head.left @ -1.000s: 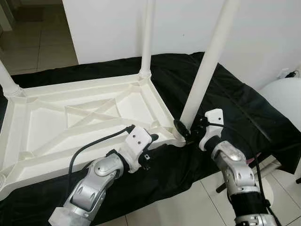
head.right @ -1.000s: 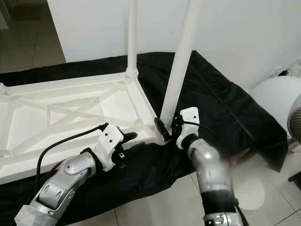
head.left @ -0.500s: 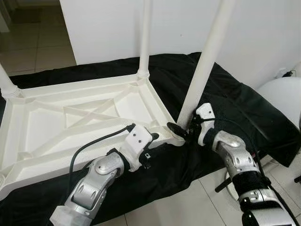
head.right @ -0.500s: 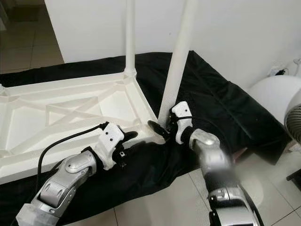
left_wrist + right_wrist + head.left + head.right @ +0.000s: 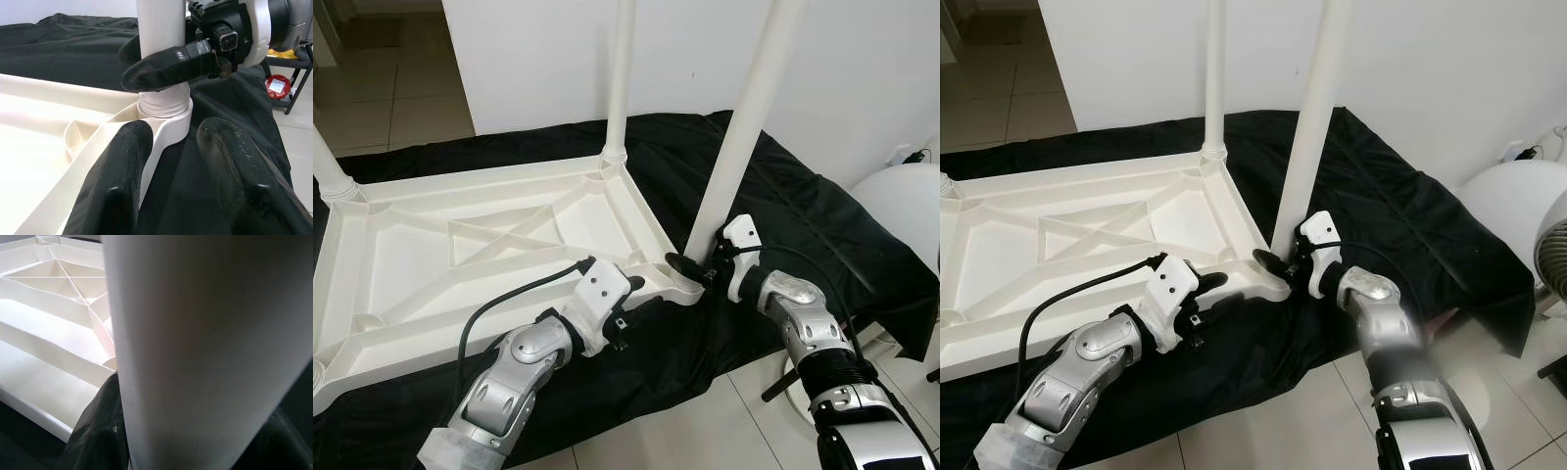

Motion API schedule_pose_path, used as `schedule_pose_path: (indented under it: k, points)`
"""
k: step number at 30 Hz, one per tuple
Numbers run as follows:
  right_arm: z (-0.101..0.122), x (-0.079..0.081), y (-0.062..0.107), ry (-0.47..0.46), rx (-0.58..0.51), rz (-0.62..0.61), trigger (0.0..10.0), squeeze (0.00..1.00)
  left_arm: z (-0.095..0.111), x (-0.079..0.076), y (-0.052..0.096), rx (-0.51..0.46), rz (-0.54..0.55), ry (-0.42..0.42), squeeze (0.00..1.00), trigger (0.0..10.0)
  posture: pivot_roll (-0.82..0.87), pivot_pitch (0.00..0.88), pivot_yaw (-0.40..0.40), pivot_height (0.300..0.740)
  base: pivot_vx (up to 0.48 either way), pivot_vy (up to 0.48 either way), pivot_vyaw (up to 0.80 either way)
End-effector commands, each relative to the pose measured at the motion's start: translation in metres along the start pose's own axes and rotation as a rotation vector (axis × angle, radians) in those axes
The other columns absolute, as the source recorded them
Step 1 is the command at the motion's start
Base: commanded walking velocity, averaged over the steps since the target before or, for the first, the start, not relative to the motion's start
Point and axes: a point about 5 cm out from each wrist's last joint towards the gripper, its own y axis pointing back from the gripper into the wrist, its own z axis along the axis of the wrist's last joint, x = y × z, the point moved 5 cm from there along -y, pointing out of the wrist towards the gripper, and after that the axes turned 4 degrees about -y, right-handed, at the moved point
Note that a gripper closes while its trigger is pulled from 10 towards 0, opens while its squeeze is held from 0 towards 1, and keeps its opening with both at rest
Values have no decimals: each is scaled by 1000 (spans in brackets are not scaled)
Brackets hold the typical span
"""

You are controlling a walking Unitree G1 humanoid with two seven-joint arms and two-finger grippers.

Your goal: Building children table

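Left gripper (image 5: 628, 315), fingers spread and holding nothing, hovers just above the black cloth (image 5: 822, 225) against the near edge of the upturned white ribbed plastic tabletop (image 5: 489, 245). Right gripper (image 5: 697, 271) clamps the base of the tall white plastic leg (image 5: 744, 127) standing in the near right corner socket. Farther back, two more white legs (image 5: 621, 78) stand upright in their corners.
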Motion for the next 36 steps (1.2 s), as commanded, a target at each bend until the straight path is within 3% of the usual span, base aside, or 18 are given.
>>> schedule_pose_path:
  k: [1, 15, 21, 25, 27, 29, 30, 32, 34, 36]
  points:
    - [-18, 3, 2, -40, 59, -21, 10000, 0, -1, 0, 1, 4, 6, -5, 0, 10000, -28, 45, -55, 740, 0, 0, 0]
    - [0, 8, -8, -136, -18, -201, 10000, 0, -3, -4, 1, 7, -9, 4, 0, 10000, -41, 53, -52, 740, 0, 0, 0]
    - [-1, 6, -9, -226, -47, -450, 10000, 0, -4, -7, 3, 10, -11, 10, 0, 10000, -36, 46, -61, 740, 0, 0, 0]
    - [-3, 8, -9, -253, -50, -495, 10000, 0, -5, -7, 3, 11, -11, 11, 0, 10000, -31, 42, -67, 740, 0, 0, 0]
    - [-5, 15, -11, -303, -54, -588, 10000, 0, -5, -8, 3, 11, -9, 12, 0, 10000, -24, 40, -74, 740, 0, 0, 0]
    - [-5, 15, -11, -303, -54, -588, 10000, 0, -5, -8, 3, 11, -9, 12, 0, 10000, -24, 40, -74, 740, 0, 0, 0]
    - [-4, 16, -11, -326, -65, -683, 10000, 0, -6, -8, 3, 12, -9, 12, 0, 10000, -22, 37, -77, 740, 0, 0, 0]
    - [-4, 16, -10, -341, -68, -744, 10000, 0, -6, -9, 3, 13, -8, 11, 0, 10000, -22, 37, -77, 740, 0, 0, 0]
    - [-4, 16, -10, -341, -68, -744, 10000, 0, -6, -9, 3, 13, -8, 11, 0, 10000, -22, 37, -77, 740, 0, 0, 0]
    - [0, 28, -16, -364, -81, -793, 10000, 0, -6, -9, 3, 12, -7, 12, 0, 10000, -16, 30, -80, 740, 0, 0, 0]
